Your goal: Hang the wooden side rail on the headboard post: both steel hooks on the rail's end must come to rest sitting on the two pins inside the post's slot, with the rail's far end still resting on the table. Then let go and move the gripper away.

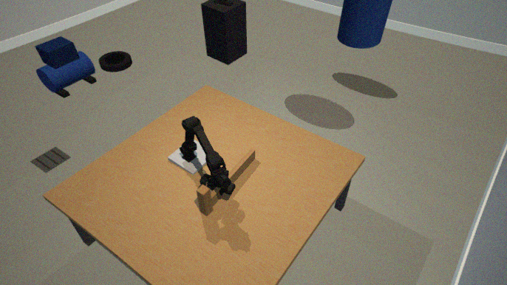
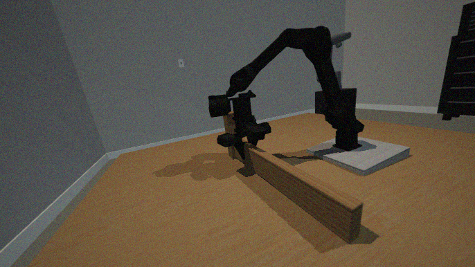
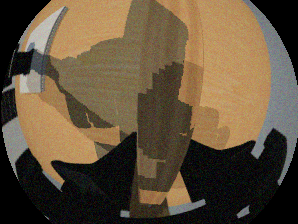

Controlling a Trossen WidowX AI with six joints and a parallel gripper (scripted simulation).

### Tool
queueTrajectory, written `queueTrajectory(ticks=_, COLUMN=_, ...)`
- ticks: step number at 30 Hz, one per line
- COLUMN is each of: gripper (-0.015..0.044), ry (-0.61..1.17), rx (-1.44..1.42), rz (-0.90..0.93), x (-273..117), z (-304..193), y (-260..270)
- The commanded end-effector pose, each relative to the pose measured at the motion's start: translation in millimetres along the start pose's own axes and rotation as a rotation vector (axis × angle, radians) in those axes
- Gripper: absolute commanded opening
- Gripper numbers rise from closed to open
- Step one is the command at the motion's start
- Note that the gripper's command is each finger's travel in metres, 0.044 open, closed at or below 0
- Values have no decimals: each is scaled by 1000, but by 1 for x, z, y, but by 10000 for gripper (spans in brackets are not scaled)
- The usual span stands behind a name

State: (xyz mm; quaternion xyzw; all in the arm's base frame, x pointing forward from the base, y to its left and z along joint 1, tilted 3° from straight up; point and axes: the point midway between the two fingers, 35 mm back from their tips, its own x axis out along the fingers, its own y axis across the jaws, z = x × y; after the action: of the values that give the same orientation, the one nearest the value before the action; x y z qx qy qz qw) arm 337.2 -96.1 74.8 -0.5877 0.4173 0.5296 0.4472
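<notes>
The wooden side rail [image 1: 244, 166] [image 2: 301, 185] [image 3: 161, 110] stands on its narrow edge. Its far end rests on the table, and its other end reaches the headboard post [image 1: 204, 202] [image 2: 228, 122]. The post stands upright. My gripper [image 2: 248, 151] [image 3: 152, 133] is over the rail close to the post, one finger on each side. The fingers are slightly open around the rail, with a thin gap at the right finger in the wrist view. The hooks, the pins and the slot are hidden behind the gripper and the post, so their seating cannot be seen.
The arm's pale base plate [image 1: 193, 167] [image 2: 370, 160] [image 3: 33, 82] lies on the table [image 1: 295, 177] [image 2: 156, 221] beside the rail. The arm arches from it over to the post. The post is very close to the gripper.
</notes>
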Motion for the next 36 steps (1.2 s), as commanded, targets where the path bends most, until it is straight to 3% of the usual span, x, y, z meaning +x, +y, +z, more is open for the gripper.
queueTrajectory(ticks=1, gripper=263, ry=0, rx=0, rz=0, x=0, z=0, y=0)
queueTrajectory(ticks=8, gripper=440, ry=5, rx=-7, rz=0, x=-32, z=0, y=-1)
queueTrajectory(ticks=20, gripper=440, ry=4, rx=-8, rz=-1, x=-40, z=30, y=-6)
queueTrajectory(ticks=36, gripper=440, ry=-3, rx=-20, rz=5, x=-38, z=28, y=-7)
